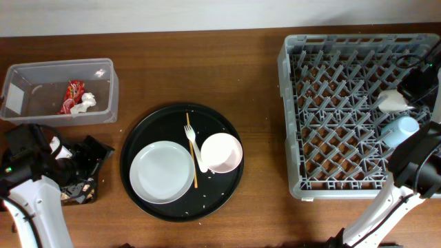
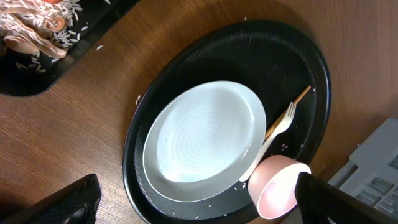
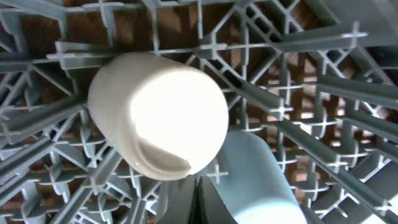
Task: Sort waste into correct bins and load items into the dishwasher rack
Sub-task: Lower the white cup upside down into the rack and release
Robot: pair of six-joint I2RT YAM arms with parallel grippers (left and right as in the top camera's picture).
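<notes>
The white plate (image 1: pixel 162 171), white fork (image 1: pixel 193 146), thin wooden stick (image 1: pixel 191 155) and pink cup (image 1: pixel 221 152) lie on the round black tray (image 1: pixel 141 141). My left gripper (image 1: pixel 89 155) is open and empty, left of that tray, over the flat black tray (image 1: pixel 81 191); in the left wrist view (image 2: pixel 199 214) its fingers straddle the plate (image 2: pixel 205 134) and pink cup. Rice (image 2: pixel 69 38) and orange scraps (image 2: pixel 53 25) lie in the flat tray (image 2: pixel 25 87). The white cup (image 1: pixel 393 102) and light-blue cup (image 1: pixel 403 129) lie in the grey rack (image 1: pixel 293 110). My right gripper (image 3: pixel 199 202) is shut and empty between them.
The clear tub (image 1: pixel 103 76) at the back left holds the red wrapper (image 1: pixel 73 93) and crumpled white paper (image 1: pixel 85 103). Loose rice grains are scattered on the round tray (image 2: pixel 186 199). The rack's corner (image 2: pixel 373 168) shows right of the pink cup.
</notes>
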